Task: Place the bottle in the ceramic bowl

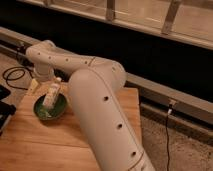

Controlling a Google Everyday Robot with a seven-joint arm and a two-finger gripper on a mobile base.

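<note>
At the far left, a black cable (pixel 11 75) is lying coiled on the floor beside the light wooden desk (pixel 45 145). On the left part of the desk, the round glossy green ceramic bowl (pixel 59 111) with a dark rim is sitting, and the small whitish plastic bottle (pixel 52 95) with a pale label is leaning tilted inside it, its base resting in the bowl and its top pointing up and toward the far side. The gripper (pixel 49 80) is hanging just above the bottle's top, at the end of the white arm (pixel 95 100); its fingers are spread; whether they are touching the bottle cannot be told. The arm is sweeping from there rightward and near, covering much of the desk. To the right, a thin dark cord (pixel 167 135) is running down across the speckled floor (pixel 190 150).
</note>
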